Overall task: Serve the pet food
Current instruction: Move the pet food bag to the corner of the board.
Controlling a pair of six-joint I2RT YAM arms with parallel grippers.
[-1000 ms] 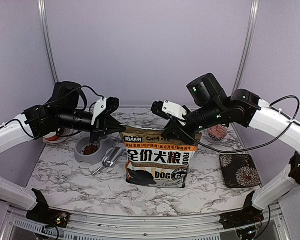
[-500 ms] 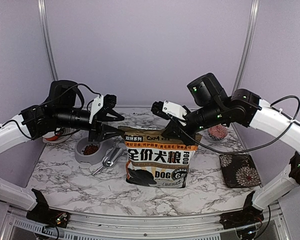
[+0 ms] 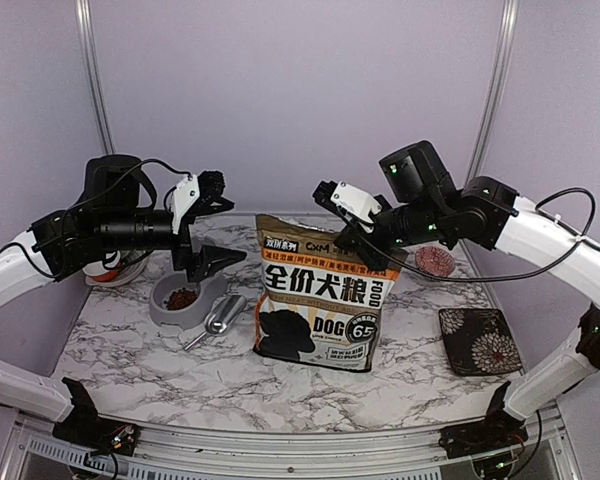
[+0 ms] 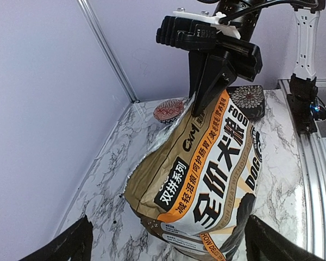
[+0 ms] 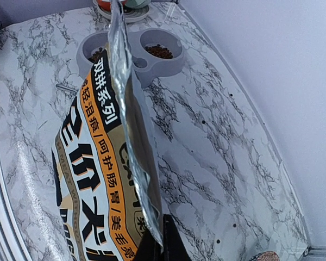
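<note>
Just below your left gripper (image 3: 220, 222), under its lower finger, the pet food (image 3: 183, 297) is lying as a loose reddish-brown heap of dry kibble in a grey two-well plastic feeder (image 3: 165, 315). The right wrist view is showing kibble in both wells. The pellets are pointing every way, so the heap has no long axis of its own. The feeder's long axis is running from the well you see from above toward the back wall, where the second well is sitting behind that lower finger.

Your left gripper is hovering with its fingers wide apart, holding nothing and facing the tall brown-and-orange printed dog-food bag (image 3: 320, 310). Your right gripper (image 3: 365, 245) is clamped on the bag's upper right corner. The bag is standing upright beneath it, with its silver inner lining showing along the top edge.

Between the left gripper and the bag, a silver metal scoop (image 3: 220, 315) is lying just beside the feeder. Beyond the right gripper, a small red-patterned bowl (image 3: 435, 260) is sitting near the wall, and a dark floral square mat (image 3: 478, 340) is lying closer to the arm bases.

Everything is resting on a white marble-patterned tabletop (image 3: 130, 370) with grey veins, enclosed by plain lilac walls (image 3: 300, 100) and metal corner posts (image 3: 92, 80).
</note>
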